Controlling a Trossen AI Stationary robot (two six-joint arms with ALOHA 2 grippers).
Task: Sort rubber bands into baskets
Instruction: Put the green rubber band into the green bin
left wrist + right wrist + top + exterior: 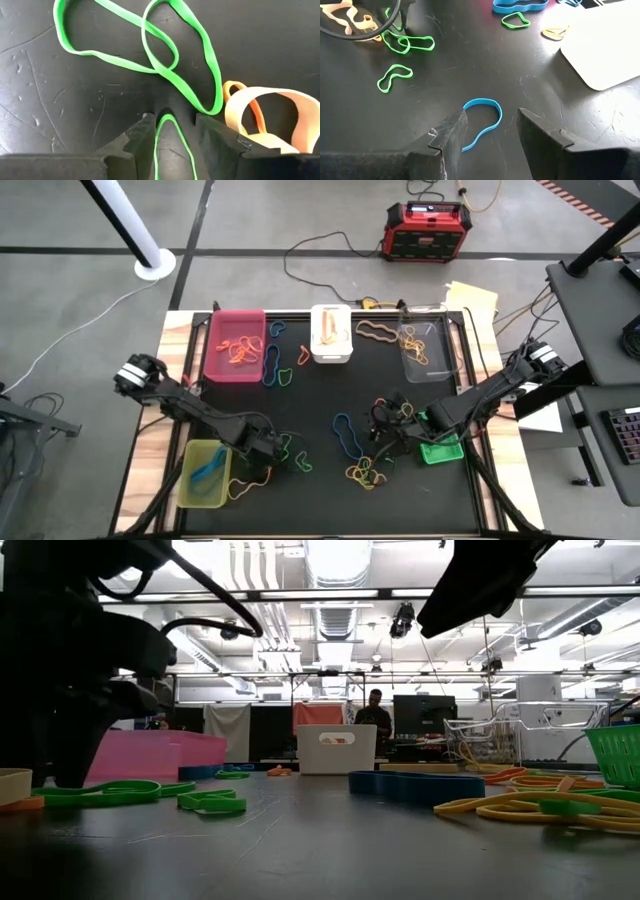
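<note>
The bands are thin, light and floppy, lying flat on the black mat (pixel 320 395). A band gives no stiffness to push against, so it should be pinched across one strand, with the fingertips pressed down to the mat so the loop cannot slip out underneath.

The left gripper (pixel 172 131) is low over the mat at lower left of the high view, beside the yellow-green basket (pixel 205 473). Its jaws stand part open and straddle one end of a green band (pixel 172 150); nothing is pinched yet. A larger tangle of two green loops (pixel 150 45) lies just ahead, and a tan band (pixel 270 115) over an orange one (pixel 239 95) lies to one side.

The right gripper (pixel 492 131) hangs at centre right of the high view, near the bright green basket (pixel 440 448). Its jaws are wide apart and empty, with a blue band (pixel 482 120) on the mat between them.

Five baskets show from above: pink (pixel 235 345) at upper left holding orange bands, white (pixel 331 333) at upper centre, clear (pixel 425 345) at upper right, plus the two low ones. The yellow-green one holds one blue band. Roughly a dozen loose bands remain scattered on the mat, mostly green at lower left and a mixed cluster at lower centre; an exact count is not possible.
</note>
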